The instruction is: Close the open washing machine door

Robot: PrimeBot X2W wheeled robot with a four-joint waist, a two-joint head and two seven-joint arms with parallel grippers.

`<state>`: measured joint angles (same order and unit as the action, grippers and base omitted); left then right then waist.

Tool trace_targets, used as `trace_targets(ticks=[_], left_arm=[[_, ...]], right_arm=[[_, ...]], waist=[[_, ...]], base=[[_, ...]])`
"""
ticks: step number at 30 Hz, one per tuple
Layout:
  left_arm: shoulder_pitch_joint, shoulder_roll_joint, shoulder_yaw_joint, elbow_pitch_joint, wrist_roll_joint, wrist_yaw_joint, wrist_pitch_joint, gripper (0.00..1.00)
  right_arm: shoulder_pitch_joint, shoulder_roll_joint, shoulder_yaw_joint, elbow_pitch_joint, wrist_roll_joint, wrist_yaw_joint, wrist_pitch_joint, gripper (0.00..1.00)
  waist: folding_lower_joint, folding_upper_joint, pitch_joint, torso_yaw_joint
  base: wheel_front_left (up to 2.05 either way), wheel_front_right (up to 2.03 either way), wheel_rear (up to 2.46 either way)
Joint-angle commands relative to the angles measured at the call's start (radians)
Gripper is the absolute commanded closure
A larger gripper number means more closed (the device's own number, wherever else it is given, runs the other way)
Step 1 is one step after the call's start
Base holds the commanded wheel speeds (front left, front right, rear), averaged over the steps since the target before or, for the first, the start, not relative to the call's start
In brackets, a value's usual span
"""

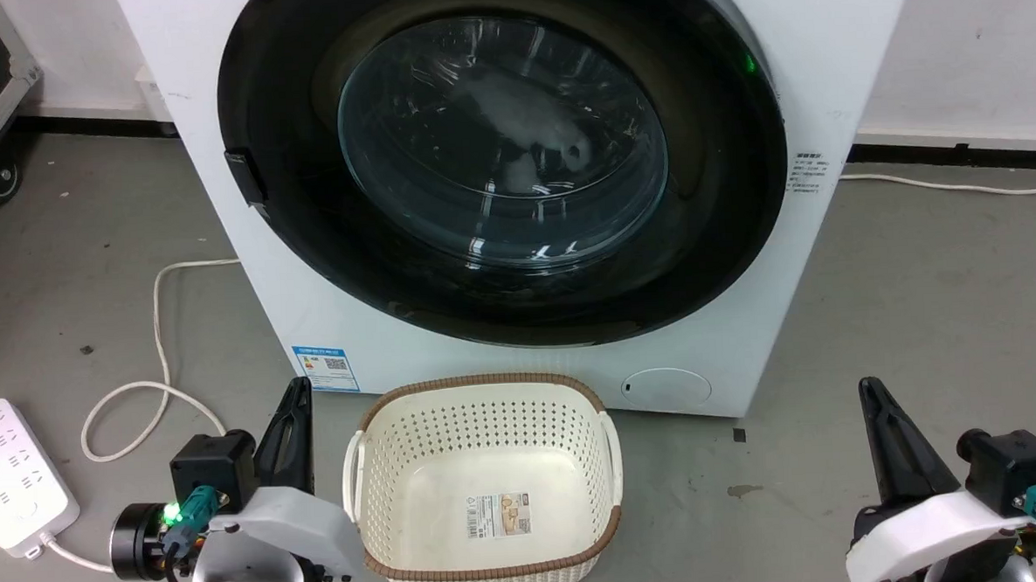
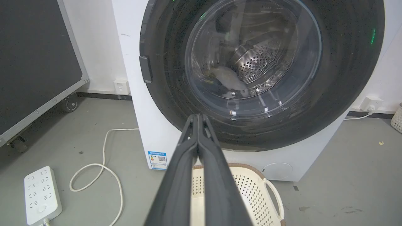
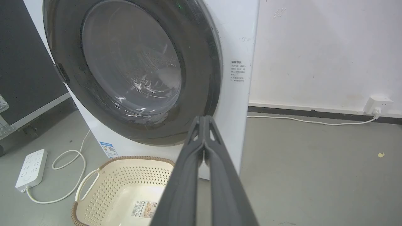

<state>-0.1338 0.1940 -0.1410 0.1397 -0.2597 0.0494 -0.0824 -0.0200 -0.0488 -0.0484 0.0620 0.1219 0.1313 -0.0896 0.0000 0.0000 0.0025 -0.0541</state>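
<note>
black glossy washing machine door point(image 1: 503, 143) flush on washer point(image 1: 822, 50), well apart from left jaws, right jaws; both pinched together, empty.

blue qr sticker point(image 1: 325, 368) and small black print point(image 1: 814, 173) on the washer point(image 1: 380, 328), barcode label point(image 1: 499, 514) in the basket point(image 1: 478, 382): all too small to read.

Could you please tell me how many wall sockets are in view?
2. One wall socket is low down, left of the washing machine; the other socket is right of it. The machine may hide more.
</note>
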Motion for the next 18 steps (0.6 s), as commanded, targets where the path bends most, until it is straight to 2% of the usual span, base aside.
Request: trace_targets(ticks=[1,18], left_arm=[[0.018,-0.01,0.007,-0.009,0.013,-0.006,0.004,1.0],[0.039,-0.034,0.032,-0.033,0.059,-0.014,0.018,1.0]], right_arm=[[0.006,0.0,0.003,-0.008,-0.012,0.0,0.003,1.0],[0.009,-0.001,0.011,-0.018,-0.032,0.0,0.019,1.0]], waist=[[0.0,0.0,0.0,0.001],[0.0,0.0,0.0,0.011]], base=[[0.0,0.0,0.0],[0.0,0.0,0.0]])
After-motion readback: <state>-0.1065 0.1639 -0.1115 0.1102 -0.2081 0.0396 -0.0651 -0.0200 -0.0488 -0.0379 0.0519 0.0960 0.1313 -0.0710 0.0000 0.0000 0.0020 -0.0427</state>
